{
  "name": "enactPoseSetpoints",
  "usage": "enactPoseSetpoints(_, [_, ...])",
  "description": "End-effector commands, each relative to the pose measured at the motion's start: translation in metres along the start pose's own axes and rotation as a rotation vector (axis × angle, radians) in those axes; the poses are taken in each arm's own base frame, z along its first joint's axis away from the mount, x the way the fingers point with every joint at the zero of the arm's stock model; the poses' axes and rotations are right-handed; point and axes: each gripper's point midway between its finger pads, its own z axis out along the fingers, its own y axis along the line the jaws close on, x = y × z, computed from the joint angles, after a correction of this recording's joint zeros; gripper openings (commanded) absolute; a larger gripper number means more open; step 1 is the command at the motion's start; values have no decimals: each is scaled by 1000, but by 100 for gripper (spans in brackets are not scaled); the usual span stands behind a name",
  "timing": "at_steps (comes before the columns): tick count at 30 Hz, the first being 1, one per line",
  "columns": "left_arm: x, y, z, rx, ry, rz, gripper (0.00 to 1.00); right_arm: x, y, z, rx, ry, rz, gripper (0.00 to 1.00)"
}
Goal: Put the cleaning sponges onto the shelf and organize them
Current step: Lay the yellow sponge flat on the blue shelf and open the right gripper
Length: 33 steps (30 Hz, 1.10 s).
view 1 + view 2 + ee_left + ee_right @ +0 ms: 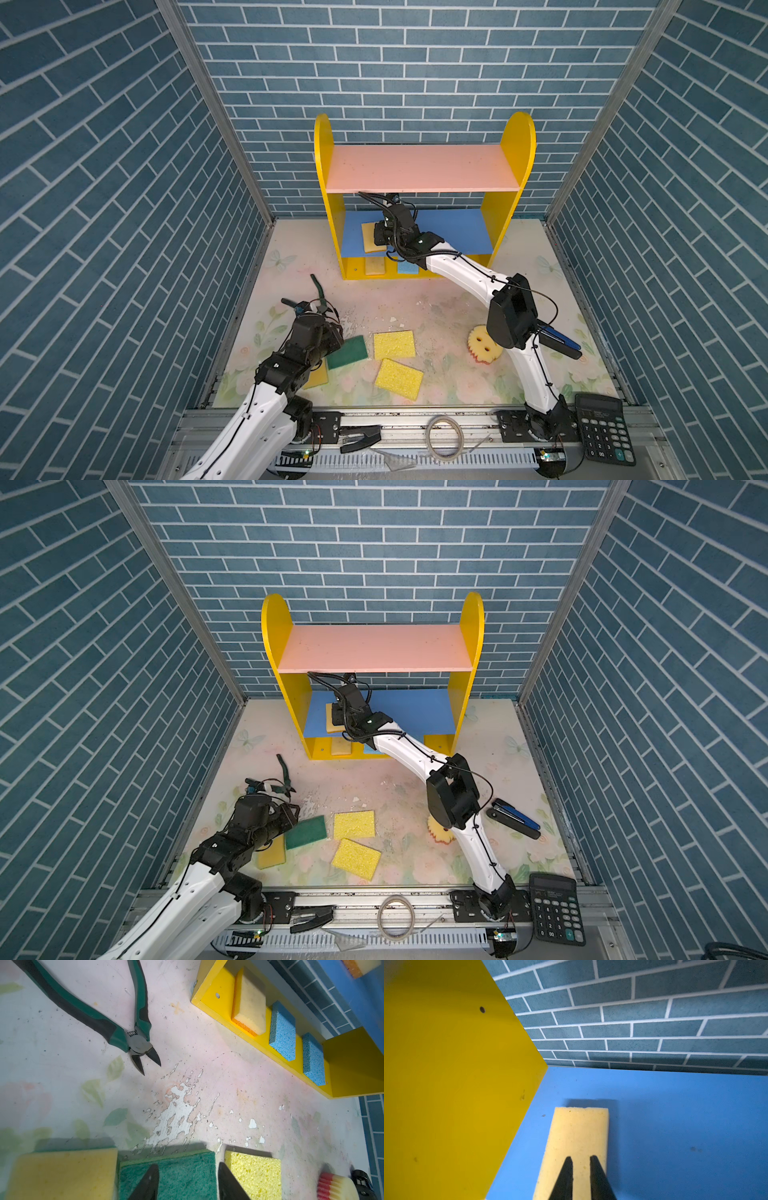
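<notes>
The shelf (515, 137) stands at the back. My right gripper (581, 1159) reaches onto its blue middle board, shut, its tips just above a tan sponge (579, 1130) lying flat near the left side panel. On the base tier sit a tan sponge (249, 1007) and two light blue sponges (282, 1030). My left gripper (188, 1167) hovers open over the green-topped sponge (351, 351) on the table. Beside it lie an orange-yellow sponge (318, 376), two yellow sponges (394, 344) and the round smiley sponge (480, 343), partly hidden by my right arm.
Green-handled cutters (133, 1039) lie on the mat left of the shelf. A blue and black tool (559, 343) rests at the right. A black calculator (602, 428), a tape ring (445, 436) and a black stapler (361, 438) sit on the front rail.
</notes>
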Motion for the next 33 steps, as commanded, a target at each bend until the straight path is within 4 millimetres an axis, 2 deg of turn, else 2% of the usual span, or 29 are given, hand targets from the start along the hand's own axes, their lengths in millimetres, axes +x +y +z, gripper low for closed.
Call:
enactPoseSetpoints(1, [-2,2,-5,-14,-4,3,48,-24,-1,-28,2,-43,47,0])
enactPoseSetpoints(10, [-1,5,-4,-21,-7,4,48,1,-23,-45,-43,80,235,0])
enactPoseSetpoints(17, [1,6,0,-26,2,0,48,23,-41,-32,-75,159,385,0])
enactPoseSetpoints(28, [1,8,1,-35,-1,5,48,49,-37,-10,-100,247,430,0])
enactPoseSetpoints(33, [2,9,2,-39,2,0,48,55,-39,-7,-91,258,439,0])
